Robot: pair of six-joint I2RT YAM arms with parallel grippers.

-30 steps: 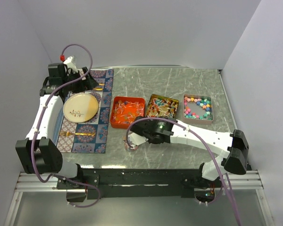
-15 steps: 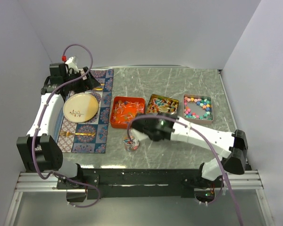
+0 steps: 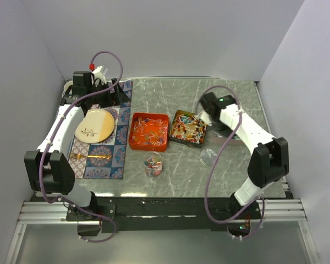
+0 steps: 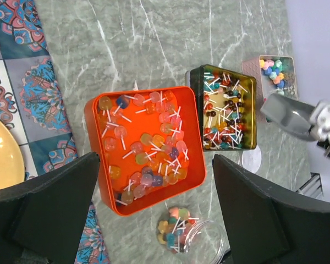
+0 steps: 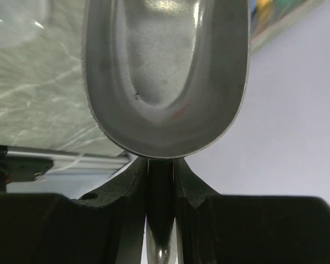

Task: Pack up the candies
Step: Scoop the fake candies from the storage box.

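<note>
Left wrist: we see left gripper (image 4: pixel 157 162) wide apart, holding nothing; candies (image 4: pixel 146 146) sit in orange tin (image 4: pixel 92 124), jar (image 4: pixel 206 242) (cut off at frame bottom), gold tin (image 4: pixel 193 104); pink tin (image 4: pixel 247 77) partly behind scoop (image 4: pixel 289 114); right gripper (image 5: pixel 161 165) clamped on scoop handle.

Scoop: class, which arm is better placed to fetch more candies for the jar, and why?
Right. Its end effector grips the scoop next to the gold tin. The left end effector is open and empty, far back by the mat.
</note>
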